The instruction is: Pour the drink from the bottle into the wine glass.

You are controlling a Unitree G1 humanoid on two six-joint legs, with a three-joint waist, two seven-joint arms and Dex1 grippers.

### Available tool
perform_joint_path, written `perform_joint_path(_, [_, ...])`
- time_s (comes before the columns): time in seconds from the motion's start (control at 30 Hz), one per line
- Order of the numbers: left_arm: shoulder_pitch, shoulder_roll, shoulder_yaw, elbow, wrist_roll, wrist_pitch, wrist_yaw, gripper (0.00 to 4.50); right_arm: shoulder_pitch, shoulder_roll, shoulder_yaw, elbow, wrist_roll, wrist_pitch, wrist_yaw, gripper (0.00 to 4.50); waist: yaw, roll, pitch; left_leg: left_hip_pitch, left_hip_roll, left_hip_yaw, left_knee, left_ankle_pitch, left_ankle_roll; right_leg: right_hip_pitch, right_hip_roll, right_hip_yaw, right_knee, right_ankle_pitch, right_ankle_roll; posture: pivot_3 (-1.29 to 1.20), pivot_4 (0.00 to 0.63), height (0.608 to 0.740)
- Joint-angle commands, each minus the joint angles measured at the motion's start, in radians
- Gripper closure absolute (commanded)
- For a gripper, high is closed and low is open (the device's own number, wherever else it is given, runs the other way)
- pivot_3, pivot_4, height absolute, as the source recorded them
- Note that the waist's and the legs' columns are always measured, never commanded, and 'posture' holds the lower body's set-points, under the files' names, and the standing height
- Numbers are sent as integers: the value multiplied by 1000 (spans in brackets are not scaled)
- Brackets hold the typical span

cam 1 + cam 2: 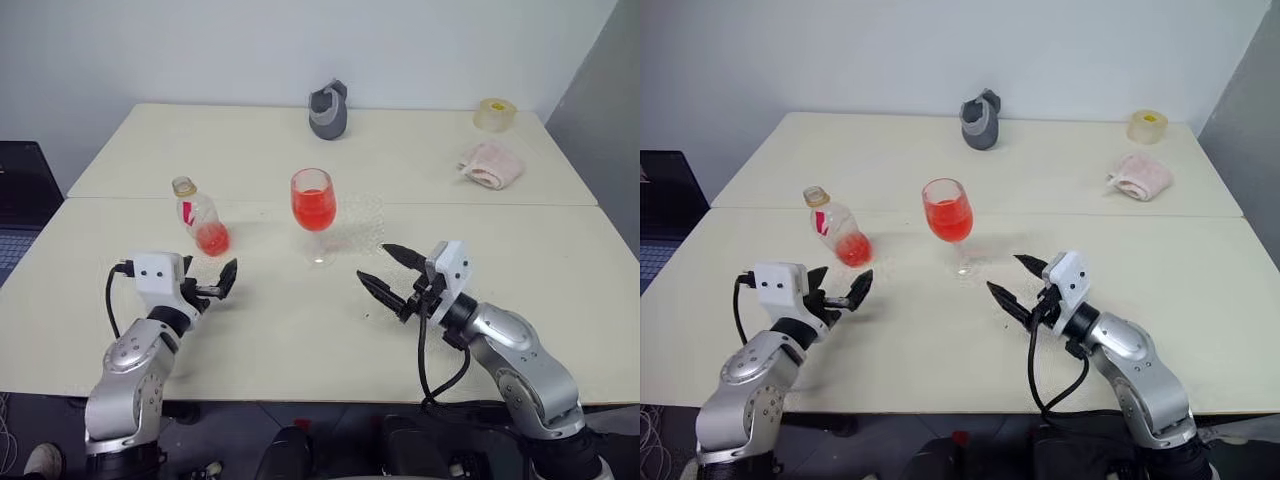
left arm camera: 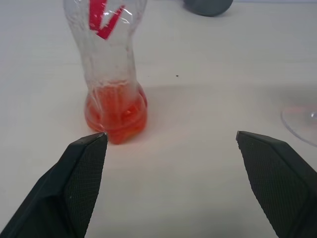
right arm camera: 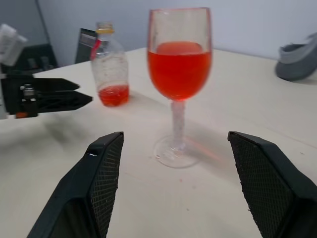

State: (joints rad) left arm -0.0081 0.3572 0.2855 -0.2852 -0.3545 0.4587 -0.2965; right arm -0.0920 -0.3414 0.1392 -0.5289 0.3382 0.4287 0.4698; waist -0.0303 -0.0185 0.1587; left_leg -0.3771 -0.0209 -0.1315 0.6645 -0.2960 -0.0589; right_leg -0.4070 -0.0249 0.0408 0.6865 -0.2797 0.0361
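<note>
The wine glass point(image 1: 314, 204) stands upright mid-table, its bowl more than half full of red-pink drink point(image 3: 179, 69). To its left the small clear bottle point(image 1: 200, 219) stands upright with a yellow top. It holds only a little drink point(image 2: 116, 113) at its base. My left gripper point(image 1: 218, 282) hovers open just in front of the bottle, apart from it, with nothing between its fingers point(image 2: 84, 168). My right gripper point(image 1: 373, 262) is open too, to the right of the glass and nearer me, pointing towards its stem point(image 3: 177, 121) without touching it.
A grey cup-like object point(image 1: 328, 110) sits at the back centre. A tape roll point(image 1: 495, 113) and a pink cloth point(image 1: 492, 164) lie at the back right. The table point(image 1: 300, 340) has a seam running across behind the glass. A dark laptop point(image 1: 20, 190) sits off its left edge.
</note>
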Motion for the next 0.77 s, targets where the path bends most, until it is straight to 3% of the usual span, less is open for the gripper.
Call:
perform_joint_path(0.03, [1,-2,-6,-58,-11,1,-1,16,14,4,-23,-59,-13,4,-41,885,0,0,0,0,0,0,0,0,0,0,0,0,0,0,0,0,150,740])
perform_joint_path(0.77, [110,-38,-24,-202,33,0,75,16,115,65,-94,-128,-47,38,-220,885,0,0,0,2,0,0,-2,0,0,3,1,0,-3,0,0,0,150,740])
